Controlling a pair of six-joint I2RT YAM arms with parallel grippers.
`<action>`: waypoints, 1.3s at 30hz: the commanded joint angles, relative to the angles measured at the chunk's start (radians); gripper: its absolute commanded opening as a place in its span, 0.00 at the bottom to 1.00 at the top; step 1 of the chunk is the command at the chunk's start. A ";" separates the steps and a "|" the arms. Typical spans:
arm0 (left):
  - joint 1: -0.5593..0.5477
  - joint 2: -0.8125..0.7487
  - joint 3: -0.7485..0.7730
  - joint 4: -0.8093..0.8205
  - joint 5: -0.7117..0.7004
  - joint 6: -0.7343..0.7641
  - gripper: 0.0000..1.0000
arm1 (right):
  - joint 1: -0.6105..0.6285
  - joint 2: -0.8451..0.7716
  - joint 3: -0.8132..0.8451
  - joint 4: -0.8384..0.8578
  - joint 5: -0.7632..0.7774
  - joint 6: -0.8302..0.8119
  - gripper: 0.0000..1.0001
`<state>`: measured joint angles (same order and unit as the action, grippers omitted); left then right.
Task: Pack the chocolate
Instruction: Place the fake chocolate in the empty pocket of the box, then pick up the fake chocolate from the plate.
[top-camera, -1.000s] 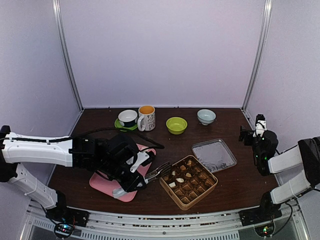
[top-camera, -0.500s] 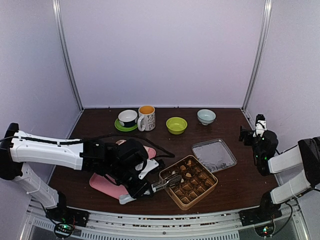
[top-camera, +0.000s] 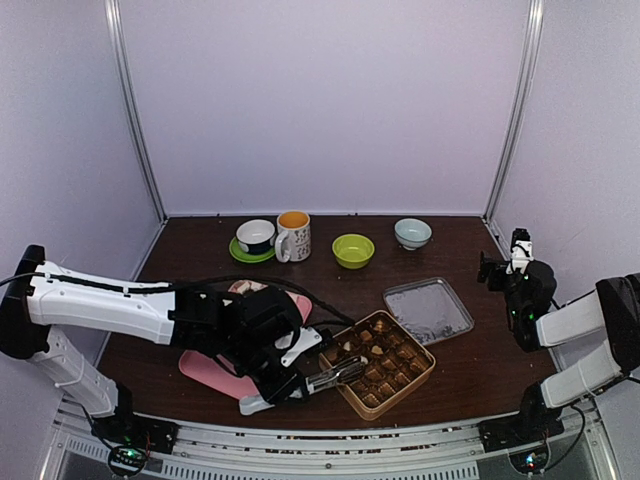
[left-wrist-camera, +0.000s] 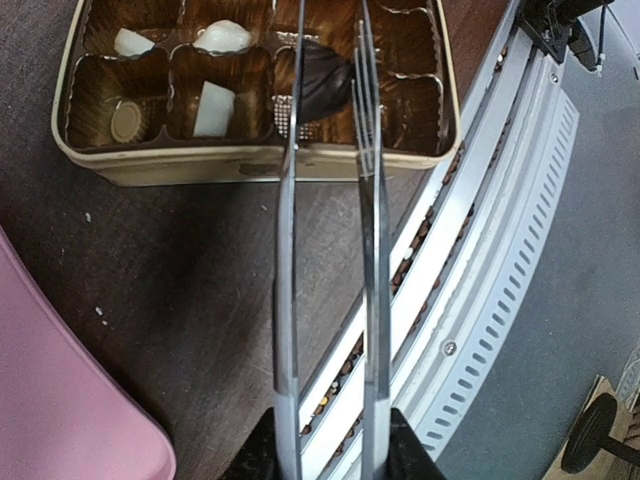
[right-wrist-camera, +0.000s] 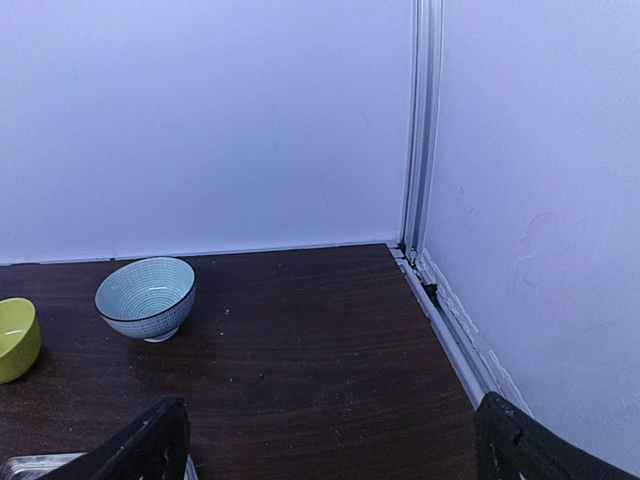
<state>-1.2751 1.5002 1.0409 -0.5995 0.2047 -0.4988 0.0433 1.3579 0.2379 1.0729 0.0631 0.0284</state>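
while my left hand (left-wrist-camera: 330, 455) is clamped on the tongs (left-wrist-camera: 285, 300), their tips pinch a dark chocolate (left-wrist-camera: 322, 85) over an edge cell of the tin (left-wrist-camera: 250, 168); my right hand (right-wrist-camera: 330, 450) sits wide open, well aside. if i ease the squeeze off-centre, the piece could catch a divider, roll into a filled cell or drop onto the worktop (left-wrist-camera: 150, 280).

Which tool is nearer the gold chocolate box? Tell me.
Left. The left tool sits beside the box, its tongs reaching in; the right tool hangs far off by the right wall.
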 joint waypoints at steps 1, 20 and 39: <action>-0.008 0.003 0.023 0.040 -0.003 0.005 0.32 | -0.001 0.001 0.014 0.013 -0.003 -0.005 1.00; -0.015 -0.166 -0.041 0.066 -0.160 -0.049 0.43 | -0.002 0.001 0.014 0.012 -0.003 -0.005 1.00; 0.230 -0.533 -0.302 -0.014 -0.328 -0.199 0.32 | -0.001 0.002 0.015 0.013 -0.004 -0.005 1.00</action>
<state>-1.0977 1.0195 0.7639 -0.6113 -0.1020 -0.6769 0.0437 1.3579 0.2379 1.0729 0.0631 0.0284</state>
